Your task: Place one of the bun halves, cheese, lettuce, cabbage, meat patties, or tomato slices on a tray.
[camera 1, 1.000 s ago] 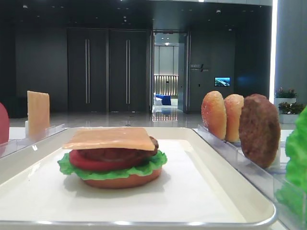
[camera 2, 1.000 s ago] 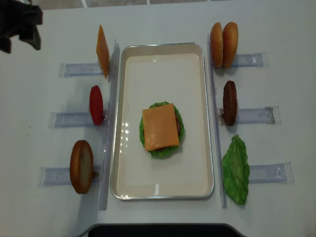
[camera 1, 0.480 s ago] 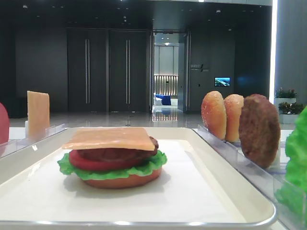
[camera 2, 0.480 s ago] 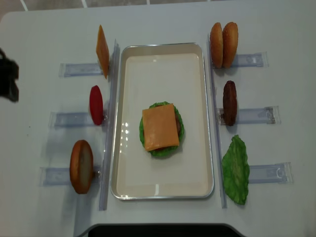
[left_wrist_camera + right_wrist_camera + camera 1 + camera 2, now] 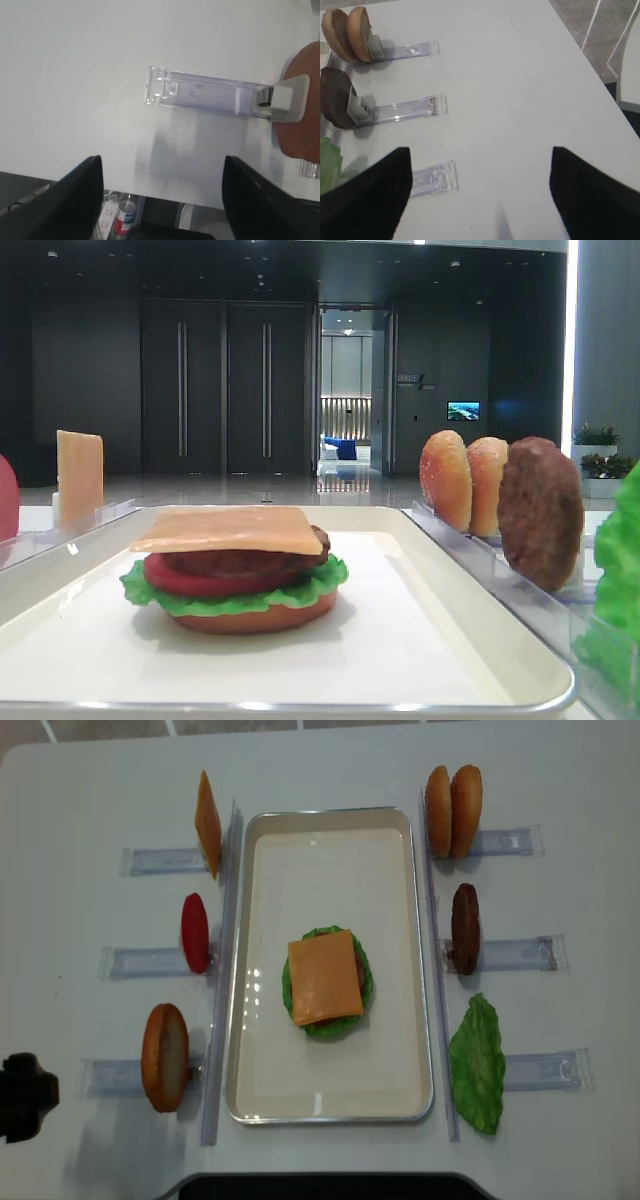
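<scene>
The cream tray (image 5: 325,812) lies in the middle with a stacked burger on it. A cheese slice (image 5: 324,977) tops the stack, over patty (image 5: 250,562), tomato (image 5: 200,578), lettuce (image 5: 240,598) and a bun half (image 5: 255,617). A spare bun half (image 5: 165,1056) stands on the near-left rack. My left gripper (image 5: 162,200) hangs open and empty over the table's edge, just outside that rack (image 5: 205,93) and its bun (image 5: 305,100). My right gripper (image 5: 480,195) is open and empty above bare table, right of the racks.
On the left racks stand an upright cheese slice (image 5: 208,823) and a tomato slice (image 5: 195,932). On the right are two bun halves (image 5: 452,810), a patty (image 5: 465,928) and a lettuce leaf (image 5: 478,1063). The table's right edge (image 5: 600,80) is close.
In the overhead view my left arm has travelled from the far-left corner down the table's left side to beside the near-left bun rack. Its jaws stayed open. The food has not moved.
</scene>
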You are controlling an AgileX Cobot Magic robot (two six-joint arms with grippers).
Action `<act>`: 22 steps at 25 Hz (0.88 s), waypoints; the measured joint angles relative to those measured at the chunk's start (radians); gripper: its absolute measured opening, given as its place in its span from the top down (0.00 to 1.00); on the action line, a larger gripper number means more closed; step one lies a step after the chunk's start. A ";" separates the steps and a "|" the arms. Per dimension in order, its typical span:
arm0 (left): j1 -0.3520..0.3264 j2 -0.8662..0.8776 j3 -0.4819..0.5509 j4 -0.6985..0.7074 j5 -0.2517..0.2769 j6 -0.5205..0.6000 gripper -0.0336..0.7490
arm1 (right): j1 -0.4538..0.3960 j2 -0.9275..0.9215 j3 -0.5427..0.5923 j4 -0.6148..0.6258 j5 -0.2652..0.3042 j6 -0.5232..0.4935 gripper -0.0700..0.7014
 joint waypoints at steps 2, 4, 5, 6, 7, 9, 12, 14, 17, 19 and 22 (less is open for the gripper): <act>0.000 -0.061 0.008 0.000 0.004 -0.007 0.24 | 0.000 0.000 0.000 0.000 0.000 0.000 0.21; 0.000 -0.117 0.018 -0.001 0.011 -0.009 0.24 | 0.000 0.000 0.000 0.000 0.000 0.000 0.21; 0.000 -0.149 0.020 -0.005 0.016 -0.009 0.24 | 0.000 0.000 0.000 0.000 0.000 0.000 0.21; 0.000 -0.186 0.020 -0.008 0.018 -0.009 0.25 | 0.000 0.000 0.000 0.000 0.000 0.000 0.21; 0.000 -0.218 0.020 -0.008 0.020 -0.009 0.25 | 0.000 0.000 0.000 0.000 0.000 0.000 0.21; 0.000 -0.301 0.020 -0.009 0.023 -0.009 0.25 | 0.000 0.000 0.000 0.000 0.000 0.000 0.21; 0.000 -0.419 0.020 -0.009 0.026 -0.009 0.25 | 0.000 0.000 0.000 0.000 0.000 0.000 0.21; 0.000 -0.491 0.020 -0.014 0.031 -0.006 0.25 | 0.000 0.000 0.000 0.000 0.000 0.000 0.21; 0.000 -0.596 0.020 -0.024 0.038 0.004 0.25 | 0.000 0.000 0.000 0.000 0.000 0.000 0.21; 0.000 -0.644 0.020 -0.033 0.046 0.018 0.25 | 0.000 0.000 0.000 0.000 0.000 0.000 0.21; 0.000 -0.656 0.020 -0.056 0.049 0.048 0.25 | 0.000 0.000 0.000 0.000 0.000 0.000 0.21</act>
